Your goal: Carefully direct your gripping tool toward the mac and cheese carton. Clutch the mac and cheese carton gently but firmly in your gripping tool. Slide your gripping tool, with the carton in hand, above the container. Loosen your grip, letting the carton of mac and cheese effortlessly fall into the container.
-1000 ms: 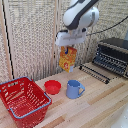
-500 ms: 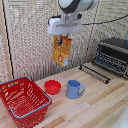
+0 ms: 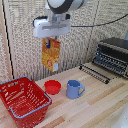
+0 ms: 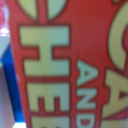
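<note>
My gripping tool [image 3: 50, 40] is shut on the top of the mac and cheese carton [image 3: 51, 55] and holds it high in the air, hanging upright. The carton is orange-yellow with a pasta picture. It hangs above the small red bowl [image 3: 52, 87], to the exterior view's right of the container [image 3: 25, 101], a red lattice basket with a blue-grey rim on the table's front left. In the wrist view the carton's red face with pale letters [image 4: 65, 65] fills the picture; a blue fingertip [image 4: 7, 75] shows beside it.
A blue mug [image 3: 74, 89] stands beside the red bowl on the wooden table [image 3: 95, 107]. A toaster oven [image 3: 112, 56] with its door open sits at the exterior view's right. A woven folding screen stands behind.
The arm has carried the carton toward the exterior view's left, from over the mug to over the red bowl, nearer the basket. The carton has stayed in the grip.
</note>
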